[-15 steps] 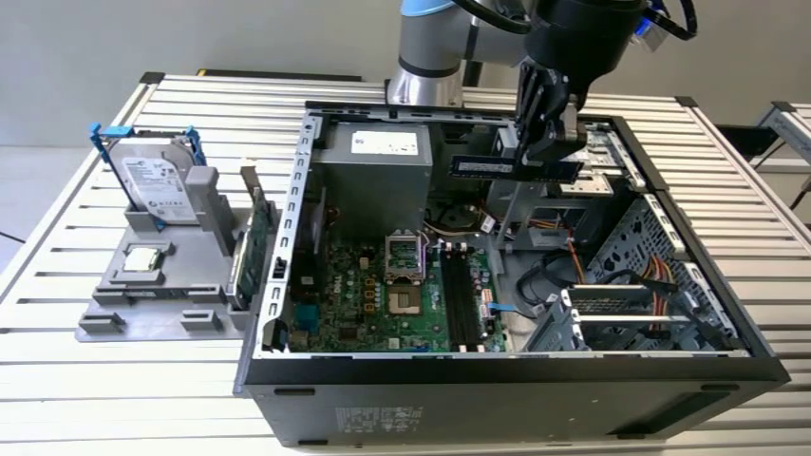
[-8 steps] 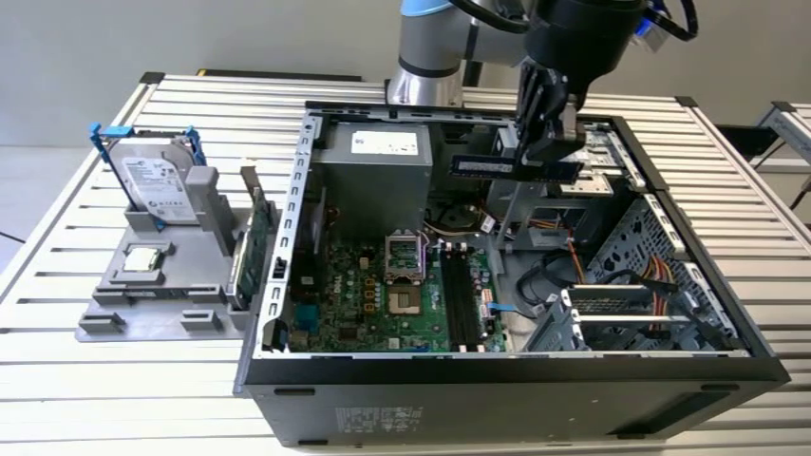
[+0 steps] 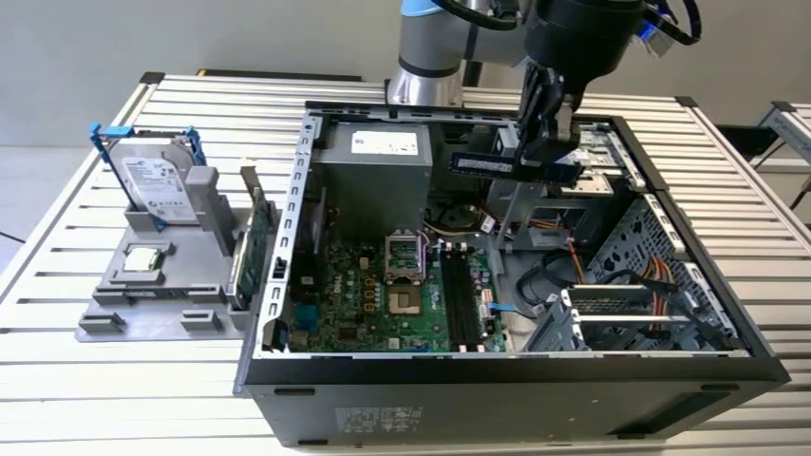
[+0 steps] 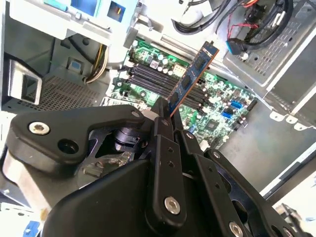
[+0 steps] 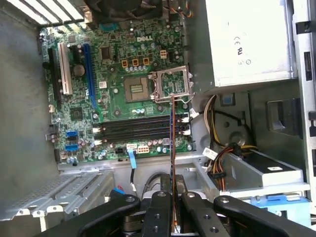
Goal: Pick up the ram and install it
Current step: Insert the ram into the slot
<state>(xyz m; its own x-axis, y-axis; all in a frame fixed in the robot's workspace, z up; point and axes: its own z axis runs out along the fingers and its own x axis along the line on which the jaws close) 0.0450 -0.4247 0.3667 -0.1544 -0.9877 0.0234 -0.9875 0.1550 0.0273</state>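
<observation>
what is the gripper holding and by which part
The gripper is shut on the ram, pinching its flat faces near the middle; the rest of the stick juts out free.

gripper [image 4: 167, 112]: matt black metal | ram [image 4: 191, 79]: smooth board | case [image 5: 22, 123]: matt grey sheet metal | table [image 3: 127, 399]: ribbed pale metal

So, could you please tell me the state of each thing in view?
ram: held over the case, not yet seated.
gripper: shut on the ram.
case: side open.
slots: empty.
hard drive: upright in its stand.
card: on edge in the stand.
</observation>
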